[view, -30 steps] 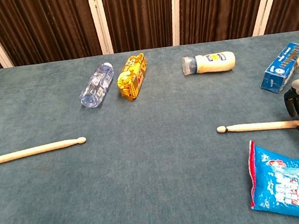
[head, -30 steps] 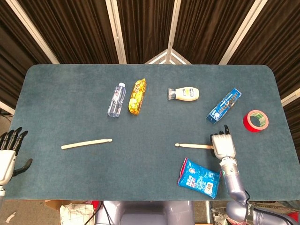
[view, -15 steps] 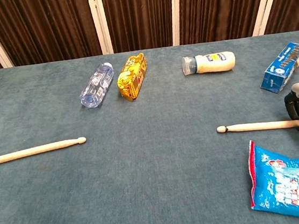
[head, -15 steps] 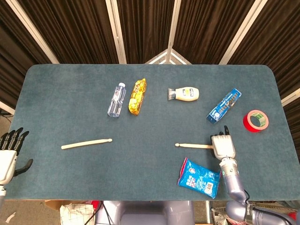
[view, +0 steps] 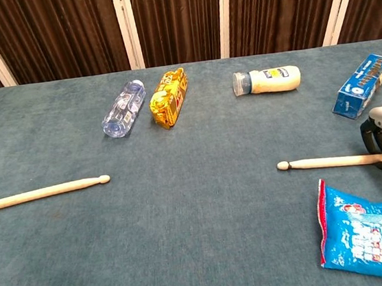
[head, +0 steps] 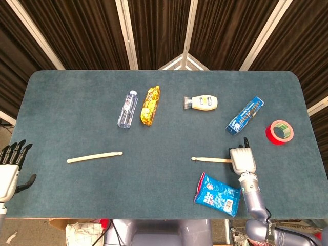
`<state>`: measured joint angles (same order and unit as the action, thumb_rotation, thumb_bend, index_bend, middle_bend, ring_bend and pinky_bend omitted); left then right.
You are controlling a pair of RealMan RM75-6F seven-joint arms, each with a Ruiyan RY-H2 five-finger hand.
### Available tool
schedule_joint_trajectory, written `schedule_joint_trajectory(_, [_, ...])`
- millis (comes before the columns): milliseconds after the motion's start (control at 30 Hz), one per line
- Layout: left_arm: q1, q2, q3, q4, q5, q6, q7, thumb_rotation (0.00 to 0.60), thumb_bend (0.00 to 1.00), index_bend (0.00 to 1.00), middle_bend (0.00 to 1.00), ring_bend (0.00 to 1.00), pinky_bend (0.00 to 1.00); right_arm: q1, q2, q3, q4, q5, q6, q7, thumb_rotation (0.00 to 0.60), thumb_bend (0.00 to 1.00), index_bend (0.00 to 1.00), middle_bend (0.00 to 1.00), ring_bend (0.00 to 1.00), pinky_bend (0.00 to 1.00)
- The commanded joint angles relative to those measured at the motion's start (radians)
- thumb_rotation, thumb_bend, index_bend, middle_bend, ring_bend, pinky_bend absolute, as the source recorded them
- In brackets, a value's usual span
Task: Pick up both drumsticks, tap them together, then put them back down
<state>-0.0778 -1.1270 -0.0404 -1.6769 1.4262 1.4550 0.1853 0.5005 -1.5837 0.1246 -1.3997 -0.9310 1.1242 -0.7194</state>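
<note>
1. Nearest the robot, a blue snack bag lies flat by the table's near edge, right of centre; the chest view shows it in the lower right corner.
2. Over the left edge of the table, the left hand hangs with its dark fingers spread and nothing in it, released, well apart from anything on the table. It shows in the head view only.
3. The right hand sits palm-down over the butt end of the right drumstick, just beyond the snack bag. In the chest view its dark fingers curl down around the end of the stick, which lies flat on the cloth; whether they actually clasp it cannot be told.
4. That right drumstick points its rounded tip toward the table's middle.
5. The left drumstick lies on the left half of the table, tip toward the centre, untouched and well apart from both hands; the chest view cuts off its butt at the left edge.
6. Farther back, a clear water bottle and a yellow packet lie side by side, left of centre.
7. A white squeeze bottle lies on its side near the middle.
8. A blue box sits slanted at the right, with a red tape roll just beside it toward the right edge.
9. Dark curtains hang behind the table.
</note>
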Motion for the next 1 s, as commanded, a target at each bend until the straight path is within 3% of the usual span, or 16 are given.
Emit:
schedule_joint_trajectory(33, [-0.001,0.001,0.002,-0.002,0.001,-0.002,0.001,0.6,0.4,0.09,0.0,0.0,0.0,0.001,-0.002,0.0,0.003,0.001,0.0,0.0,0.6,0.36,0.51,0.54,0.33,0.0])
schedule_joint_trajectory(567, [-0.002,-0.003,0.003,-0.004,-0.002,-0.003,0.014,0.6,0.4,0.09,0.0,0.0,0.0,0.008,-0.003,-0.006,0.015,0.005,-0.006,-0.005,0.6,0.36,0.53,0.55,0.34,0.0])
schedule_joint_trajectory(1000, [0.0,0.003,0.005,-0.007,0.001,0.001,0.006,0.6,0.4,0.09,0.0,0.0,0.0,0.012,-0.004,-0.015,0.01,0.007,-0.015,-0.004,0.6,0.4,0.61,0.57,0.37,0.0])
